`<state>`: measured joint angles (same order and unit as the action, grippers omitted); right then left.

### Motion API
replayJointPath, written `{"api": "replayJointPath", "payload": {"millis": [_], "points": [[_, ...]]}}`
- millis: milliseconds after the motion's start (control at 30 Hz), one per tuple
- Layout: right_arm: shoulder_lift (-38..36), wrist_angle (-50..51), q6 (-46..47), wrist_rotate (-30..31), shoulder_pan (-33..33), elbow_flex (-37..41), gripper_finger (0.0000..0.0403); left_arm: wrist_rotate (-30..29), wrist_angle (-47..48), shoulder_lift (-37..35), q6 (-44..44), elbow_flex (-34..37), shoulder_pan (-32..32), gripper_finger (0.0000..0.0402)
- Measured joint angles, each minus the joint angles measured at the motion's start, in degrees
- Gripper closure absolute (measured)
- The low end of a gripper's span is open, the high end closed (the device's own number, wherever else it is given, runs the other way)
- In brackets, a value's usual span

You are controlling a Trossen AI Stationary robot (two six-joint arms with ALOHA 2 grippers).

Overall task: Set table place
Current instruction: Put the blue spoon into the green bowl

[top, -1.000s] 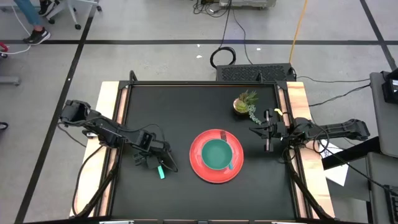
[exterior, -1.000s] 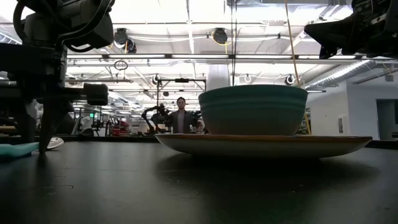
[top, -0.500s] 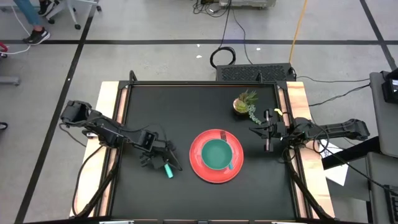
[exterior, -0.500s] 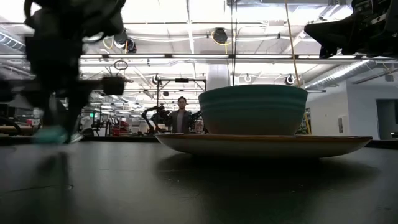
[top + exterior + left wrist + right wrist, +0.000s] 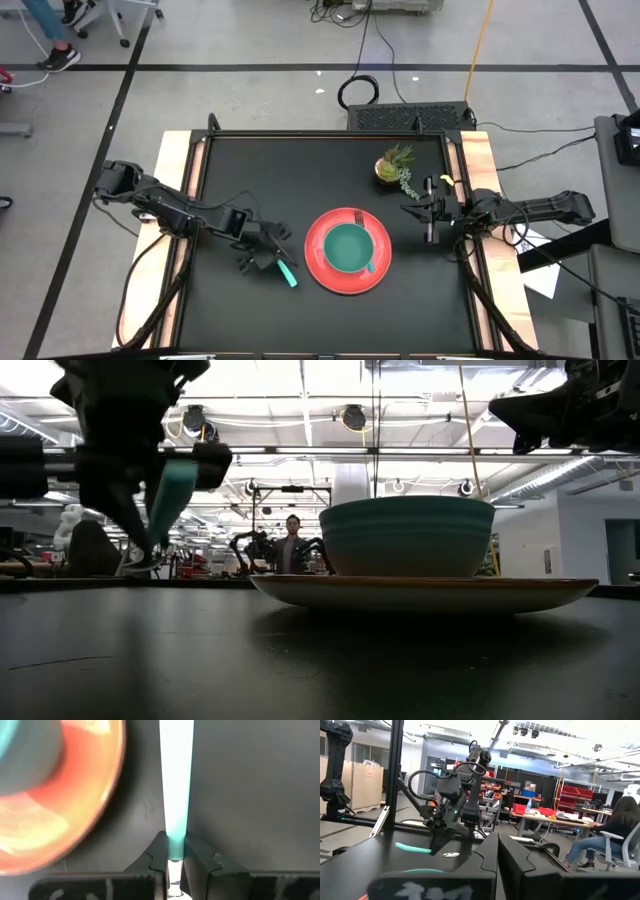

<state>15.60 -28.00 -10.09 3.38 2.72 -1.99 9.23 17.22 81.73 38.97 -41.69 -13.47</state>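
A round red plate [image 5: 322,268] lies on the black table [image 5: 250,180] with a teal bowl [image 5: 347,246] on it; both also show in the low view, the plate [image 5: 430,592] under the bowl [image 5: 407,536]. My left gripper [image 5: 270,258] is just left of the plate, shut on a teal-handled utensil [image 5: 287,275], whose metal head is hidden behind the gripper. My right gripper [image 5: 410,210] hovers shut and empty near the table's right edge. A short teal piece [image 5: 370,265] shows at the bowl's near right rim. My left gripper pinches the utensil between its two fingers where the teal handle meets the metal neck [image 5: 174,851]. The fingers lie across it, slanting down from the table's left. The handle [image 5: 175,490] sticks out past the fingertips toward the near right, tilted and lifted clear of the table.
A small potted green plant [image 5: 396,167] stands at the far right of the table, close to my right gripper. Light wooden strips [image 5: 172,190] run along the left and right sides. Bare black tabletop lies left of the plate and beyond it.
My left gripper has gone toward the table's right edge, up to the plate, and has risen. The teal-handled utensil, which lay on the table a second ago, is now lifted clear and tilted in the gripper.
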Motion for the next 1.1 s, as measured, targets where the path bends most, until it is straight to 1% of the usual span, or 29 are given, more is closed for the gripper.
{"api": "replayJointPath", "payload": {"millis": [133,333,500,833,1100], "points": [[0.1,-0.1,0.1,0.0,0.0,0.0,0.0403,2.7,-6.1,0.0,-2.7,0.0,0.0,0.0364],[0.1,-0.5,0.5,0.0,0.0,0.0,0.0403,3.9,-17.2,-0.1,-5.4,-0.1,0.2,0.0364],[0.1,-0.5,1.3,0.0,0.0,0.0,0.0403,4.6,-24.8,-0.1,-9.3,-0.1,1.8,0.0364],[0.1,-0.5,1.5,0.0,0.0,0.0,0.0403,11.1,-29.8,-0.1,-18.6,-0.1,6.8,0.0364],[0.1,-0.5,1.5,0.0,0.0,0.0,0.0403,11.6,-30.9,-0.2,-18.2,-0.1,7.1,0.0364]]}}
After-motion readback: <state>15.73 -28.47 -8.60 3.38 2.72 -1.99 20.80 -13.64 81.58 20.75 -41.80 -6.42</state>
